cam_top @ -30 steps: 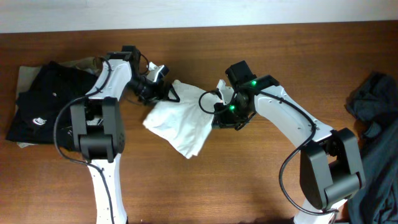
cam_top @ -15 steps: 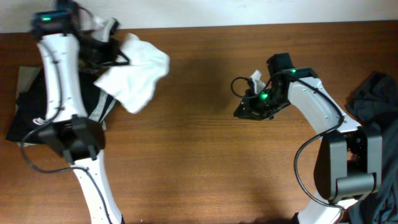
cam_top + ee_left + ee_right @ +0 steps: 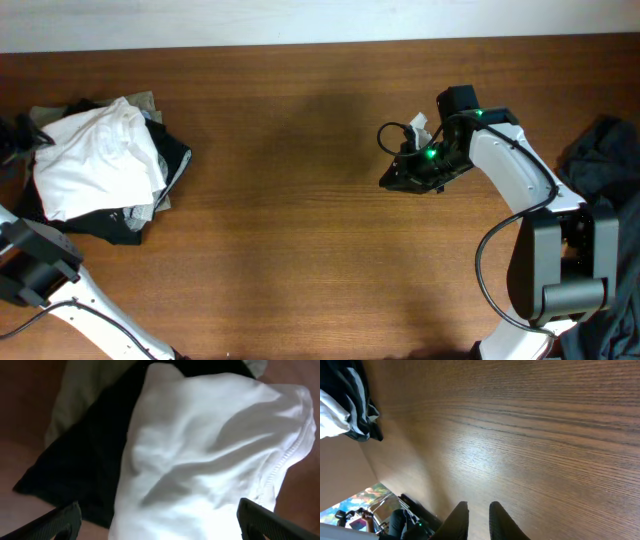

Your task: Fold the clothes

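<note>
Two grippers show, and neither holds cloth. Directly over the white garment (image 3: pixel 210 450), the left gripper (image 3: pixel 161 522) is spread wide. Only its dark fingertips (image 3: pixel 62 520) poke into the bottom corners of the wrist view, and whether they touch the cloth below cannot be told. From overhead that gripper is nearly lost. It shows as a dark scrap at the frame edge just beside the white garment, and most of the left arm is cut off.

The white garment lies crumpled on top of a dark garment (image 3: pixel 85 465), whose black edges stick out from under it. A pale olive piece (image 3: pixel 82 395) peeks out beyond both. How many items are stacked beneath the white garment is hidden.

Well apart from the white garment, across a long stretch of table (image 3: pixel 280 250), the right gripper (image 3: pixel 478 517) hangs over the wood. Its fingers are nearly together with a slim gap between them, and they grip nothing. Its wrist view catches only a sliver of the white garment and some dark cloth in the top corner. Farther still from the white garment, beyond the right arm, a dark heap of clothes (image 3: pixel 600 150) is cut off by the frame edge.
</note>
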You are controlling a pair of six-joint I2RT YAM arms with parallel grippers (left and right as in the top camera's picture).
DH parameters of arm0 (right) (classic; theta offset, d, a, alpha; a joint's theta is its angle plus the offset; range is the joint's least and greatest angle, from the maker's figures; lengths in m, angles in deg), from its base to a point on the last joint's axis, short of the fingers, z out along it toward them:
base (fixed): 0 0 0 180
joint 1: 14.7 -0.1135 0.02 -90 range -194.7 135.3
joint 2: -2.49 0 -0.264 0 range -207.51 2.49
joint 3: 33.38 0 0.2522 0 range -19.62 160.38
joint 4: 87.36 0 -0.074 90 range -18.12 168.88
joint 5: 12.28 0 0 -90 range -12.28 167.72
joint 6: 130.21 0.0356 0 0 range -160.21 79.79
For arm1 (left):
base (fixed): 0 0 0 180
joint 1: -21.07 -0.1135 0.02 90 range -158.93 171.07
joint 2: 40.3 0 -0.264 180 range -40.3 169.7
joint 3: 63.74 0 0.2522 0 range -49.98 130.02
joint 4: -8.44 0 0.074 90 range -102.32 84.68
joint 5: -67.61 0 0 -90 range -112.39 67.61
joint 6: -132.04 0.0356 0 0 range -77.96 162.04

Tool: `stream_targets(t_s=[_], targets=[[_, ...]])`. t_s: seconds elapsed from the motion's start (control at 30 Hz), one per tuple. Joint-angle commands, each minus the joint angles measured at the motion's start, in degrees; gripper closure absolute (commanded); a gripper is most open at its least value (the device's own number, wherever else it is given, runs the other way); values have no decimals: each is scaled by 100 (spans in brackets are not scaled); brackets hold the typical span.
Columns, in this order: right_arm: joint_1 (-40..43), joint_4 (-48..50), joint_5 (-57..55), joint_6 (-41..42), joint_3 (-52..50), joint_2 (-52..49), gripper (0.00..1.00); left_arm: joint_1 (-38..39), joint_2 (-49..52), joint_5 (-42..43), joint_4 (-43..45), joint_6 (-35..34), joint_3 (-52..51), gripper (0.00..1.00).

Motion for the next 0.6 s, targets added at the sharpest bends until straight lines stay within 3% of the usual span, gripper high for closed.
stream_targets(t_s=[0.0,0.03,0.1,0.13,0.2,0.23,0.27,0.3,0.33,0.37,0.43,0.57], targets=[[20,46,116,-35,61,293,81,-116,-920,597,-155,-133,433,1],[20,94,94,-271,157,636,81,61,-1384,1115,-153,37,435,1],[15,118,-232,-330,437,1290,80,728,-2138,1182,-153,398,435,1],[15,90,-826,-330,750,2061,76,1679,-2776,1023,-153,584,435,1],[15,90,-1331,-330,970,2813,71,2691,-3276,151,-153,621,435,1],[15,92,-1873,-330,1117,3550,61,3539,-3668,-573,-153,603,424,1],[15,92,-2282,-330,1154,4048,43,3923,-3858,-730,-153,422,407,1],[15,79,-2570,-328,1154,4444,14,4406,-4164,-750,-153,186,295,1],[15,50,-2719,-330,1154,4774,1,4651,-4385,-752,-153,146,114,1],[15,15,-2765,-328,1154,4983,1,4795,-4557,-750,-153,140,-76,1],[15,-7,-2785,-328,1154,5525,1,5219,-5265,-748,-153,-223,-1362,1],[15,-125,-2782,-328,1154,5860,1,5379,-6054,-1003,-107,-221,-3654,1]])
